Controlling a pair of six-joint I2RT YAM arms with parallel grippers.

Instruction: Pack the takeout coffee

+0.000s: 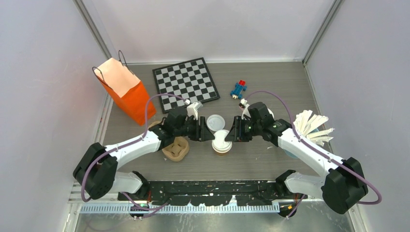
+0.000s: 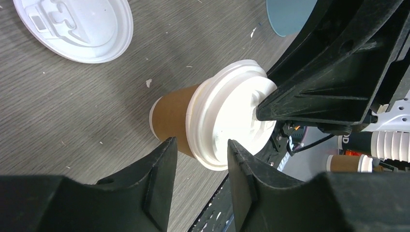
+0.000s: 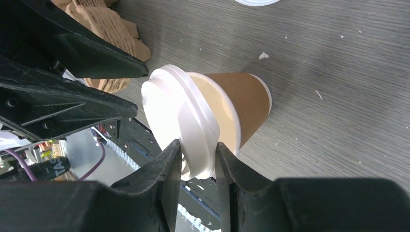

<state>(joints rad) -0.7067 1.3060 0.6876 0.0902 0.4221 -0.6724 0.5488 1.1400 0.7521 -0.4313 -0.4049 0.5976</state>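
Fitting lid (image 3: 179, 111) onto cup (image 2: 169, 116), upright just right of tray (image 1: 175, 149). Pinching lid rim tight with right gripper (image 3: 198, 145). Straddling far rim with left gripper (image 2: 201, 142), half open, contact unclear. Seems seated crooked. Next, likely: press flat, then lift into tray.

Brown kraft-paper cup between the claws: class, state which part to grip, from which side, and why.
Likely the bare wall of the brown kraft-paper cup, below its round white plastic lid, level from the side. The cup stands upright; the lid looks tilted, so gripping there may lift it off.
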